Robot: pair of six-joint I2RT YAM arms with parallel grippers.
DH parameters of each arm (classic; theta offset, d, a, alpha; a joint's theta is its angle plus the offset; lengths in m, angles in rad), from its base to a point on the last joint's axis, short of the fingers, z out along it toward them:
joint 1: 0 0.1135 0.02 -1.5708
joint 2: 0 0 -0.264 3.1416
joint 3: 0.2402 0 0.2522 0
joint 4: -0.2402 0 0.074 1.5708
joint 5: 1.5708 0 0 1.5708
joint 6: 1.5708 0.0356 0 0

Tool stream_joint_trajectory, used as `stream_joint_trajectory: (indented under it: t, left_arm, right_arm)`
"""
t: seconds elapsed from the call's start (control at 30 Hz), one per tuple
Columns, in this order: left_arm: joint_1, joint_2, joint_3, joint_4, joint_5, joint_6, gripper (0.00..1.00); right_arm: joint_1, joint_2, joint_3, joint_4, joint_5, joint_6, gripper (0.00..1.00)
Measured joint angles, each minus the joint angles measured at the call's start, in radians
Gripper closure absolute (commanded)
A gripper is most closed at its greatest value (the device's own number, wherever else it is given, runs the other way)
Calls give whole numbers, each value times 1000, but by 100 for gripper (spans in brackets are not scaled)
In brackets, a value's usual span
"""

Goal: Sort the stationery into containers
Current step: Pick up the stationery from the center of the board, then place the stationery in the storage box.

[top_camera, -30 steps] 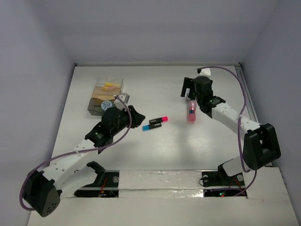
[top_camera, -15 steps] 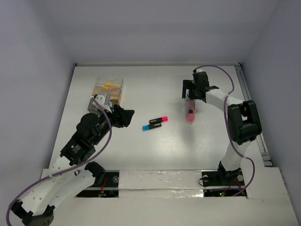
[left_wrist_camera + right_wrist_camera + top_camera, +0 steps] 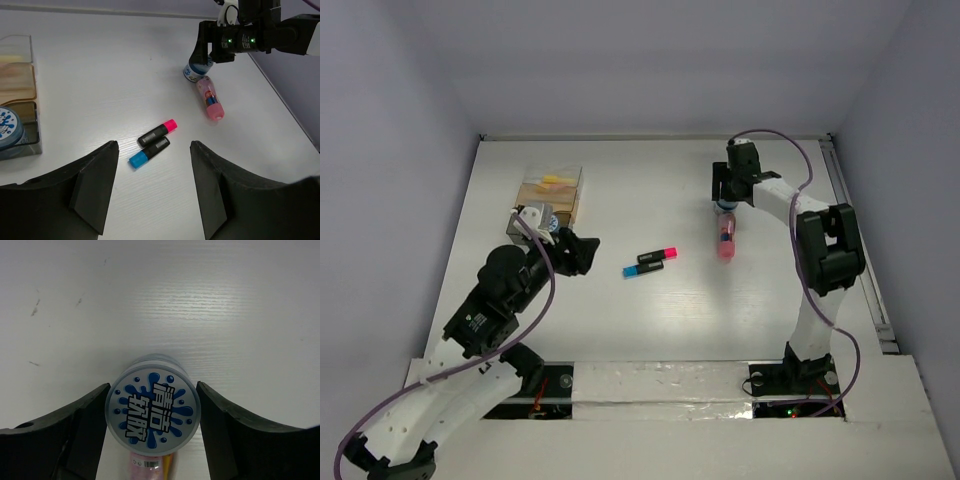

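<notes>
Shifted off the pink tube (image 3: 725, 240), the right gripper (image 3: 152, 390) now straddles a blue-and-white tub (image 3: 152, 412) closely; whether it grips, I cannot tell. The tube lies just beside that tub. The left gripper (image 3: 153, 145), drawn back, gapes empty above two markers (image 3: 156, 133). Its wrist view shows the second tub (image 3: 7, 127) in the dark grey box (image 3: 36, 131).

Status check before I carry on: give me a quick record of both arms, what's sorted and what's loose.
left gripper: open, empty, above the table
right gripper: jaws astride the loose tub, contact unclear
dark grey box: holds second tub
clear box: yellow item inside
unsorted: pink tube; pink-and-black marker and blue-and-black marker, side by side
</notes>
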Motion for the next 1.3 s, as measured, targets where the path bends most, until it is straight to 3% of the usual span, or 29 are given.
stream_joint_trajectory:
  t: [0.2, 0.37, 0.53, 0.67, 0.77, 0.93, 1.1, 1.2, 1.3]
  left_arm:
    - [45, -27, 0, 2, 21, 9, 44]
    - [114, -23, -2, 4, 76, 15, 45]
    - [247, -58, -19, 24, 137, 14, 47]
    - [349, -128, -40, 42, 155, 6, 48]
    - [377, -177, -39, 55, 145, 2, 48]
    - [381, -189, -39, 56, 135, 0, 48]
    - [381, -197, -39, 56, 128, -1, 48]
    - [381, -197, -39, 56, 127, -1, 48]
    - [381, -204, -39, 56, 126, -1, 48]
  right_arm:
    - [0, 29, 94, -63, -1, -24, 55]
    - [24, 3, 194, -48, -48, -34, 55]
    - [167, -80, 206, 26, -111, -7, 55]
    - [334, -58, 281, 86, -202, 18, 55]
    - [483, 63, 452, 135, -278, 40, 54]
    - [610, 233, 619, 215, -380, 82, 54]
    - [657, 409, 776, 257, -430, 142, 55]
    - [668, 562, 987, 246, -436, 156, 54]
    - [676, 652, 1087, 256, -427, 156, 54]
